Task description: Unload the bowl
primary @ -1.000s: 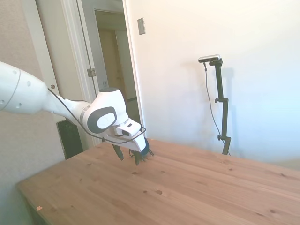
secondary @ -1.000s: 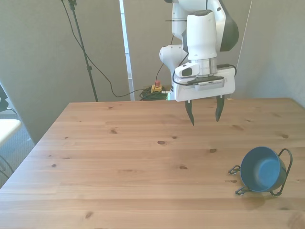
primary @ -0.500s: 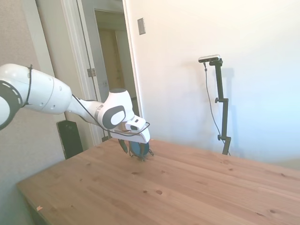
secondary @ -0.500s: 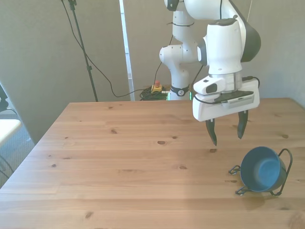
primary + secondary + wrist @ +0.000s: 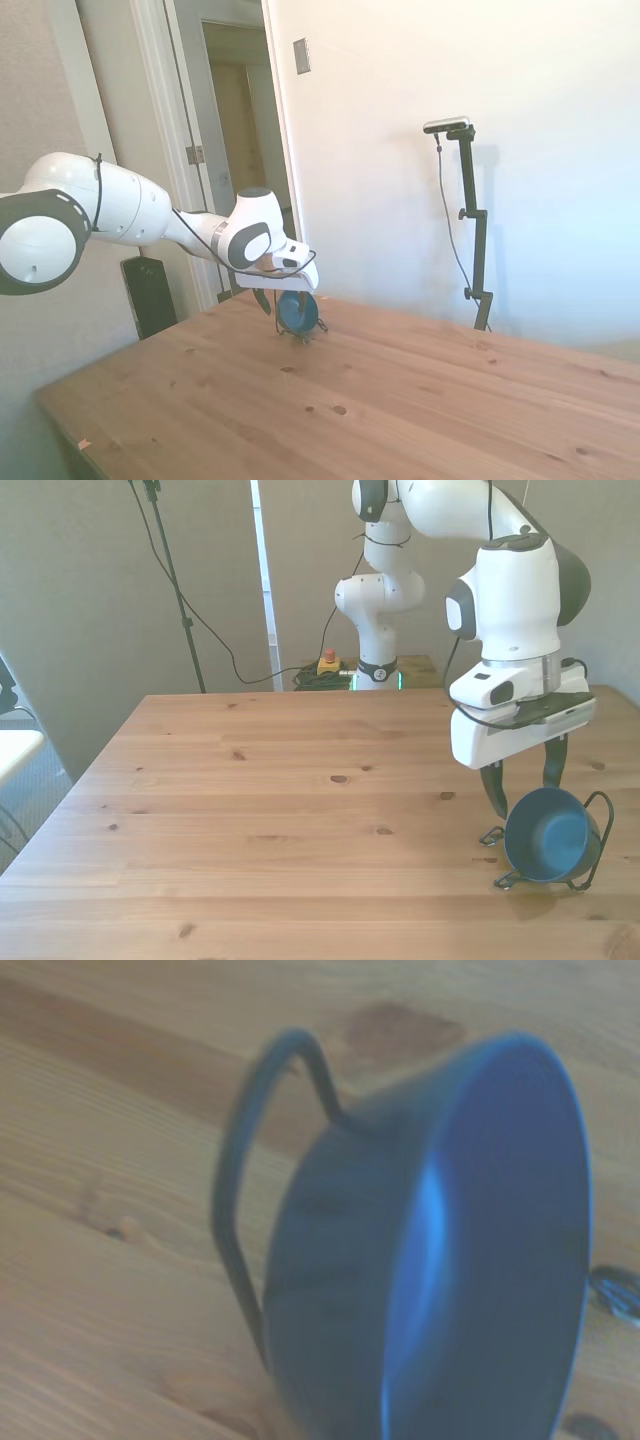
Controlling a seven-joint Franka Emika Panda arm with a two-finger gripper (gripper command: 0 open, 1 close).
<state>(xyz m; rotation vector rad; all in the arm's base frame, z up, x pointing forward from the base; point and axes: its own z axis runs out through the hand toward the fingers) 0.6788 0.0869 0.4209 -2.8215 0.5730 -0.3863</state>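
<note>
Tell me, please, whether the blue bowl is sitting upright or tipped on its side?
Tipped on edge: the bowl leans in the wire rack, its empty opening facing sideways toward the front camera rather than upward.

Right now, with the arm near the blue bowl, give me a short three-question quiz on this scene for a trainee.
1. True or false: the gripper is shut on the small round dark blue bowl.
2. How does the bowl sit? A) flat, mouth up B) tipped on edge in the thin black wire rack C) upside down
3. Fill in: in the front view the bowl stands near the wooden table's ____ edge.

Key: 1 false, the fingers are open above it; 2 B; 3 right.
</note>
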